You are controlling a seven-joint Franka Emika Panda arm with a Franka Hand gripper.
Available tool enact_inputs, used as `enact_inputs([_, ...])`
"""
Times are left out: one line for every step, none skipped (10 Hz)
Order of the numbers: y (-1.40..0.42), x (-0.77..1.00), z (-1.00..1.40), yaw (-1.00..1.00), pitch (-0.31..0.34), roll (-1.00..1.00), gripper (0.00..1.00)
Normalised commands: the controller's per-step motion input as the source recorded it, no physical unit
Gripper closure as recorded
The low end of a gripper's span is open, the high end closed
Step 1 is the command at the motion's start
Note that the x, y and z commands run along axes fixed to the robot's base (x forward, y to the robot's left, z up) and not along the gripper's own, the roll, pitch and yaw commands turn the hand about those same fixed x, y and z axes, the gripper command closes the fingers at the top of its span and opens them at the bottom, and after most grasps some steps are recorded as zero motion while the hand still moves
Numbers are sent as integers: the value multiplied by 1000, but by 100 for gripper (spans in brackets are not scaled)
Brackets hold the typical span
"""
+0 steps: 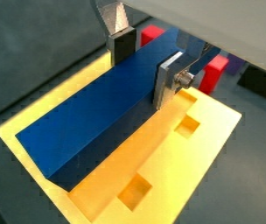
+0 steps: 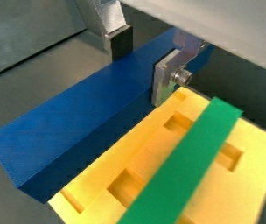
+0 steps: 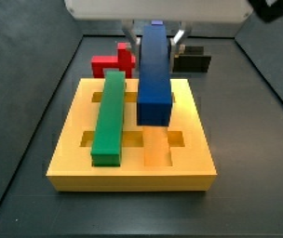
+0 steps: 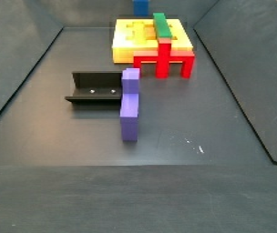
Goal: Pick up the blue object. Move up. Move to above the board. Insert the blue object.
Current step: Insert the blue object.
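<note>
My gripper (image 3: 154, 28) is shut on the blue object (image 3: 153, 79), a long royal-blue bar. Its silver fingers (image 1: 168, 77) press the bar's two long sides near its far end in both wrist views, where the gripper (image 1: 147, 61) (image 2: 145, 59) shows. The bar (image 1: 88, 118) (image 2: 77, 122) hangs over the yellow board (image 3: 131, 167), lengthwise, next to the green bar (image 3: 109, 116). I cannot tell whether its near end touches the board. The board's square cut-outs show beside the bar in a wrist view (image 1: 136, 188). In a side view the blue bar (image 4: 141, 7) is only just visible behind the board (image 4: 131, 41).
A red piece (image 3: 111, 63) (image 4: 166, 62) stands just off the board's edge. The dark fixture (image 4: 98, 89) (image 3: 192, 61) stands on the floor beside the board. A long purple piece (image 4: 130, 105) lies on the floor next to the fixture. Dark walls surround the floor.
</note>
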Motion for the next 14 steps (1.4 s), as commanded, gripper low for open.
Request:
enact_inputs([-40,326,-631,26,-76,161,100])
enact_inputs([-34,277,-611,60,-44,300,100])
enact_inputs([0,131,-514,0,-31,269,100])
enact_inputs([-83,0,-189,0,0,177,100])
enact_inputs([-146,0,-97,23,3,100,100])
enact_inputs([-86,54,-283,191,3,57,100])
enact_inputs([-43,83,-343,231,7,0,100])
enact_inputs([0,160,-437,80,0,3,100])
enact_inputs([0,111,-477,140,0,57,100])
enact_inputs([-23,0,-314,106,0,99,100])
enact_inputs([-80,-111,-111,0,-17,61,100])
enact_inputs([-100,-114,-74,0,-24,71,100])
enact_inputs([-123,-117,-80,0,-29,74,100])
enact_inputs([-140,-86,-129,0,-36,89,100])
